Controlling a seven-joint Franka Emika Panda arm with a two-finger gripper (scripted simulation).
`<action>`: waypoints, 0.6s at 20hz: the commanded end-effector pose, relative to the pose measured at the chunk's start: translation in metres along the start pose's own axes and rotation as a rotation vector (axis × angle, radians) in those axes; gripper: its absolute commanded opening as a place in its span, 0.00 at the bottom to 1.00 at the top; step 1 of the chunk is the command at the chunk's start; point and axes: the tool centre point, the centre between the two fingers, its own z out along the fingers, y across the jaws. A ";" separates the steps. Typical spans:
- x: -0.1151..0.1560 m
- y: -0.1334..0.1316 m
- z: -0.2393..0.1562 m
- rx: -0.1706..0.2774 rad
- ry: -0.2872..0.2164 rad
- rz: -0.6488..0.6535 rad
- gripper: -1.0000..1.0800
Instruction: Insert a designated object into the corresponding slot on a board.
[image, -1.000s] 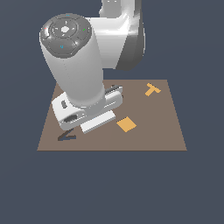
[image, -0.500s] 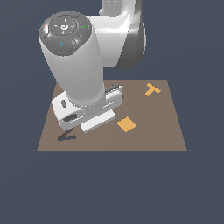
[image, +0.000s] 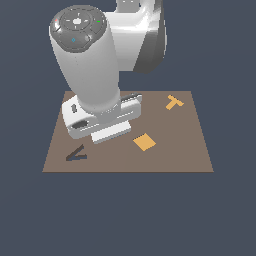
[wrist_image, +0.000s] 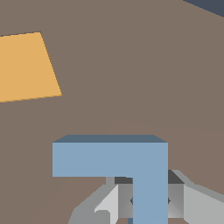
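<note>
Pincer grips one arm of the light-blue L-shaped block, grey fingers pressed to it on both sides, the piece held over the brown board in the wrist view. Across the exterior view, a dark V recess sits at eight o'clock, an orange square near centre, an orange T at two o'clock. The arm hides the block there.

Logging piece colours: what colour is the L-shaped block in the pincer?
Light blue L-shaped block; the wrist view shows it best.
</note>
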 end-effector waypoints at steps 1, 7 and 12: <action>-0.007 -0.004 -0.001 0.000 0.000 0.046 0.00; -0.030 -0.020 -0.002 -0.001 0.001 0.194 0.00; -0.051 -0.041 -0.004 -0.001 0.001 0.348 0.00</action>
